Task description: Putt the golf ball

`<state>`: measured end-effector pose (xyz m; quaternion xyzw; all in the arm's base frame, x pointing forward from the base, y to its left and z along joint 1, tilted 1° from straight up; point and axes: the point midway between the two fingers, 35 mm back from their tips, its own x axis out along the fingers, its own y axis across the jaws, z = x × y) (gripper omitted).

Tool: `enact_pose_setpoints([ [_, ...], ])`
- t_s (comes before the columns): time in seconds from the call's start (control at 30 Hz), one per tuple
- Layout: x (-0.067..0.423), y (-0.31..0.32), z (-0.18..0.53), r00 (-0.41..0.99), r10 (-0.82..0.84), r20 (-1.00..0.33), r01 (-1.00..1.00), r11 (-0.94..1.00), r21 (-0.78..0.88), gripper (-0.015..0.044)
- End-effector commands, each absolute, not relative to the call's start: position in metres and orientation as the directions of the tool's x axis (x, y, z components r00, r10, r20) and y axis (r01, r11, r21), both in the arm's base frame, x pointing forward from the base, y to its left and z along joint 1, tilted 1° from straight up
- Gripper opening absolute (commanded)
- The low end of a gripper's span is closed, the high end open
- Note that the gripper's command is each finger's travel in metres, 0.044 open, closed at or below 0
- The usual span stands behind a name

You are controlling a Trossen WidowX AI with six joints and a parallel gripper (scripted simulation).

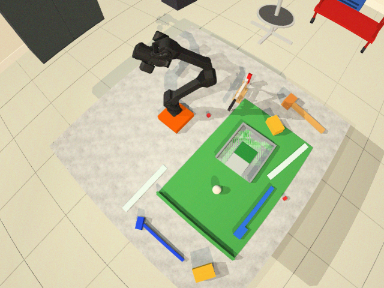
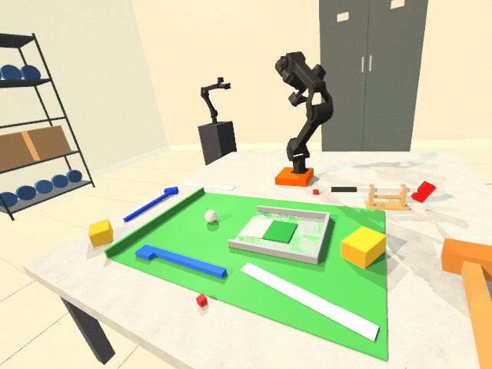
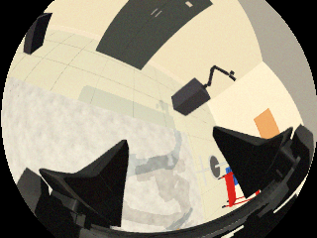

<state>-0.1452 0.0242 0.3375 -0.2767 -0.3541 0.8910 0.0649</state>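
Nothing is done yet: the hand point(image 3: 173, 162) hangs spread and empty, the red putter point(image 2: 381, 188) rests on its wooden stand point(image 2: 387, 197), and the golf ball point(image 2: 210, 215) sits below the ramp.

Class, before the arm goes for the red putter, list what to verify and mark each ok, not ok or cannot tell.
1. Claw open, nothing between its fingers: ok.
2. Red putter resting on its wooden stand, untouched: ok.
3. Claw near the putter: not ok, it is raised high, far from it.
4. Golf ball on the green mat, before the ramp: ok.
5. Small red cube apart from the putter grip: ok.
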Motion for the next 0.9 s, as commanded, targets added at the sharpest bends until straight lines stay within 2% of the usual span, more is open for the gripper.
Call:
enact_pose_setpoints([
  [0.0,-0.146,0.022,0.337,-0.84,0.303,-0.45,0.091,-0.739,-0.668,0.0426],
  [0.23,-0.148,-0.062,0.318,-0.835,-0.03,-0.549,0.472,-0.554,-0.686,0.044],
  [0.47,-0.105,-0.147,0.295,-0.678,-0.338,-0.652,0.725,-0.164,-0.669,0.044],
  [0.67,-0.035,-0.196,0.273,-0.458,-0.503,-0.733,0.746,0.23,-0.624,0.044],
  [0.87,0.049,-0.212,0.25,-0.215,-0.553,-0.805,0.604,0.572,-0.555,0.044],
])
